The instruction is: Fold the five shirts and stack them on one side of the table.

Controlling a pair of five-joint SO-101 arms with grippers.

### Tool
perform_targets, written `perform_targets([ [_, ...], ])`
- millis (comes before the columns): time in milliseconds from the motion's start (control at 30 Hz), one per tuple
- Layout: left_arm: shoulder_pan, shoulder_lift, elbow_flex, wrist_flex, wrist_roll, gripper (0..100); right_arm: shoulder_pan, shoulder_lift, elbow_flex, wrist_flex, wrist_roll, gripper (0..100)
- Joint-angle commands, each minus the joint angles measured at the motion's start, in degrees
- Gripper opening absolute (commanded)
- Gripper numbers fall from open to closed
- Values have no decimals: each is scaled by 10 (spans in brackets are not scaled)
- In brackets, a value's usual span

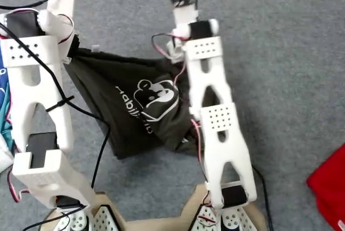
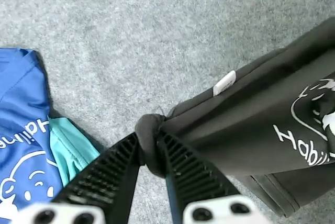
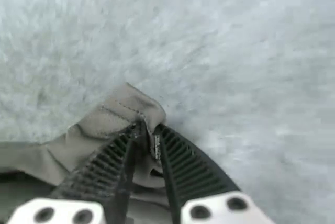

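High view: black shirt (image 1: 129,99), soft cloth with white print, stretched and creased between both arms at mid-table (image 1: 280,53), a grey felt surface; red shirt (image 1: 330,188) at its edge.
Left wrist view: left gripper (image 2: 148,143), ribbed jaws pinched on a bunched black corner; blue shirt (image 2: 21,145) lies flat nearby.
Right wrist view: right gripper (image 3: 148,130) clamped on a stitched hem fold.

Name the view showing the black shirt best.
High view: the black shirt shows nearly whole. Left wrist view shows a bunched corner in the left gripper; right wrist view, a hem in the right gripper.

Grey table (image 1: 280,53) bears black shirt (image 1: 102,85), blue shirt (image 2: 21,130), red shirt (image 1: 330,188).
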Motion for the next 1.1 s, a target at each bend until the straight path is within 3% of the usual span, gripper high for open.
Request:
perform_targets([
  [0, -10, -36, -5, 7, 1, 19, 31, -101, -27, 11, 33, 5],
  [267, -47, -32, 0, 6, 1, 19, 55, -224, 19, 12, 64, 5],
  [467, -47, -31, 48, 6, -2, 19, -10, -194, 202, -18, 64, 7],
  [600, -47, -31, 83, 6, -2, 19, -55, -139, 247, -69, 69, 13],
  [667, -47, -31, 95, 6, -2, 19, -80, -113, 240, -70, 63, 67],
  [800, -47, -31, 101, 6, -2, 19, -120, -77, 211, -46, 45, 306],
  [867, -47, -31, 101, 6, -2, 19, -131, -67, 188, -25, 54, 379],
  [967, -49, -31, 101, 6, -2, 19, -131, -68, 145, 11, 55, 373],
  [1067, -51, -31, 101, 6, -3, 19, -79, -90, 115, 12, 55, 336],
])
